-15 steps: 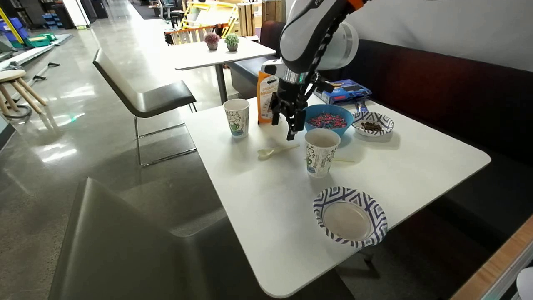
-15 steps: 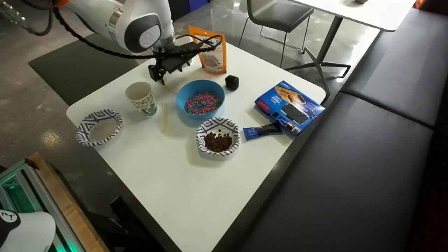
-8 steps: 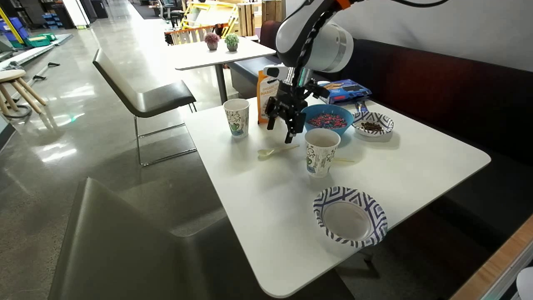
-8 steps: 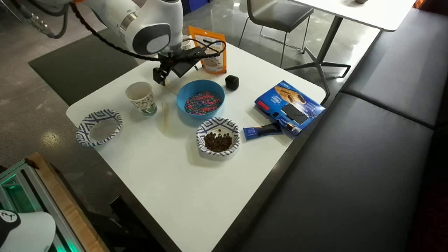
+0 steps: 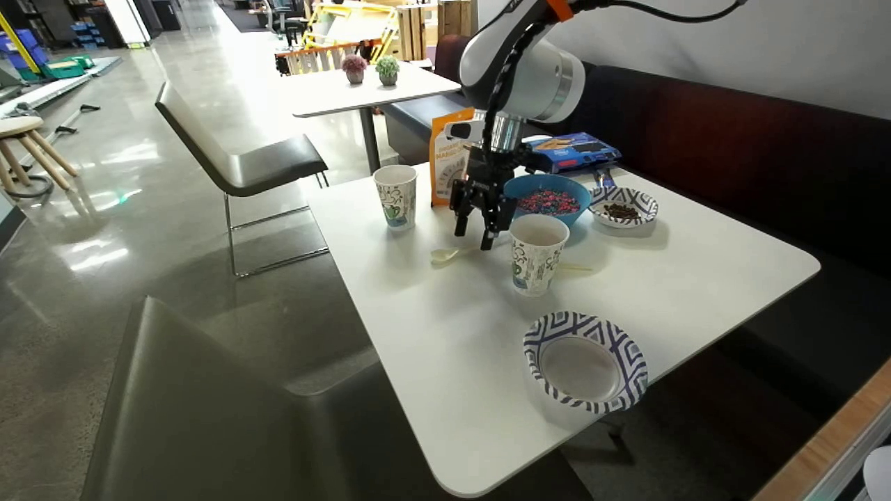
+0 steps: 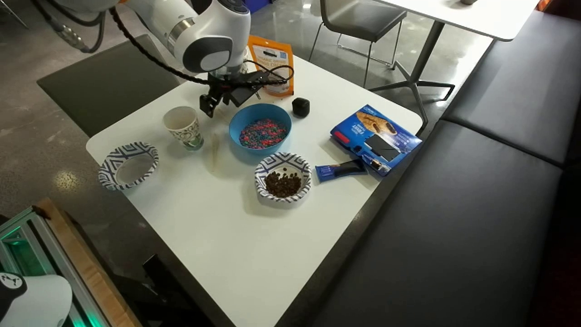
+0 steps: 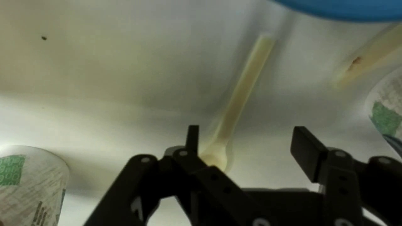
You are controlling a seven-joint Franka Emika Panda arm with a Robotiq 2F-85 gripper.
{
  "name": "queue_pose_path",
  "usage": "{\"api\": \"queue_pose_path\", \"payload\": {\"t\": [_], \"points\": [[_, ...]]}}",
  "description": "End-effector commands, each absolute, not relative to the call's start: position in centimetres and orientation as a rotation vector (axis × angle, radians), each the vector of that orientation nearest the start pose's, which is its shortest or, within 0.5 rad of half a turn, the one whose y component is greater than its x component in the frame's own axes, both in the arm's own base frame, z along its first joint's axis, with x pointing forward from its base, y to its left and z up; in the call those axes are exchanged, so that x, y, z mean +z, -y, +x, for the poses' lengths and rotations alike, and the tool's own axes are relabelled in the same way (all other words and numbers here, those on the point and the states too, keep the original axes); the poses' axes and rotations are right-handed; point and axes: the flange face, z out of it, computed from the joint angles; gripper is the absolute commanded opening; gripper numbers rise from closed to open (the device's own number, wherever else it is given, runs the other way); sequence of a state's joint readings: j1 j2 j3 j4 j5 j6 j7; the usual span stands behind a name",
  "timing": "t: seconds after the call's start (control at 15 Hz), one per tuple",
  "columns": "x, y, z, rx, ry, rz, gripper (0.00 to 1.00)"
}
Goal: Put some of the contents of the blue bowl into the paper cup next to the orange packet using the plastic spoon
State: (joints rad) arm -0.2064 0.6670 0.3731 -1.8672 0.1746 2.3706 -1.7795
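Clearly, the gripper (image 7: pixel 245 135) is being lowered, jaws closing, over the plastic spoon (image 7: pixel 242 94), presumably so its handle can be pinched, and in an exterior view the blue bowl (image 5: pixel 544 181) is placed to the right, seemingly for scooping, the paper cup (image 5: pixel 396 197) to the left, beside the orange packet (image 5: pixel 443 161), to be filled

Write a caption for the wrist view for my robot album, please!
An open gripper descends over a plastic spoon, with the blue bowl peeking in up top.
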Motion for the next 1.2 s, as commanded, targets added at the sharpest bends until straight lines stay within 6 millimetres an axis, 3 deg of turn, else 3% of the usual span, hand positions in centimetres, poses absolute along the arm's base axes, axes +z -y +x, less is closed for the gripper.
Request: {"api": "queue_pose_path", "payload": {"t": [0.0, 0.07, 0.13, 0.27, 0.33, 0.4, 0.47, 0.6, 0.8, 1.13], "points": [[15.5, -9.7, 62.3, 0.265, -2.691, 2.214, 0.67], [15.2, -9.8, 62.4, 0.265, -2.692, 2.207, 0.67], [15.1, -10.0, 62.5, 0.268, -2.696, 2.198, 0.59], [14.8, -10.3, 62.7, 0.269, -2.704, 2.190, 0.58], [14.8, -10.5, 62.8, 0.264, -2.704, 2.187, 0.51], [14.8, -10.6, 62.9, 0.264, -2.703, 2.185, 0.51], [14.8, -10.8, 63.0, 0.262, -2.701, 2.180, 0.31], [15.0, -11.1, 63.2, 0.265, -2.700, 2.169, 0.25], [15.6, -11.5, 63.1, 0.259, -2.702, 2.155, 0.01], [20.2, -13.7, 60.9, 0.219, -2.595, 2.246, 0.04]]}}
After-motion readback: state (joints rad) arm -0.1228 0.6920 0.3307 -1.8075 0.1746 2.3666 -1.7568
